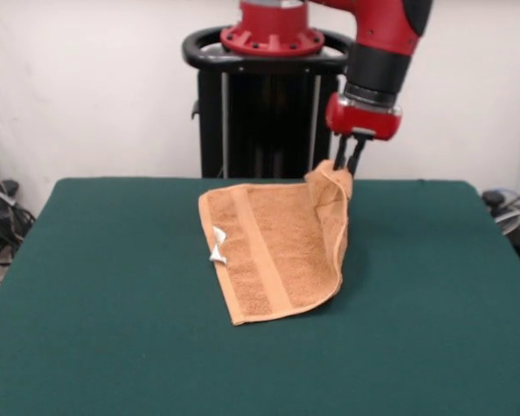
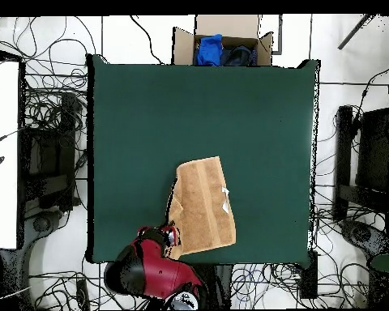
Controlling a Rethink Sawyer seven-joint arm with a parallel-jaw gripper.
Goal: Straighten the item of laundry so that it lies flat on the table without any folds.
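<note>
The orange-tan towel (image 1: pixel 273 251) lies on the dark green table (image 1: pixel 95 303) toward its far side, with a woven band running along it and a small white tag (image 1: pixel 217 245) near its left edge. Its right side is folded over, and the far right corner is lifted off the table. My gripper (image 1: pixel 345 165) is shut on that raised corner, holding it well above the table. In the overhead view the towel (image 2: pixel 204 206) lies near the table's (image 2: pixel 149 121) bottom edge, with my gripper (image 2: pixel 173 236) at its lower left corner.
The robot's black pedestal (image 1: pixel 269 113) stands just behind the towel. In the overhead view a cardboard box (image 2: pixel 224 44) with blue and dark cloth sits beyond the table's top edge. Cables lie on the floor all round the table.
</note>
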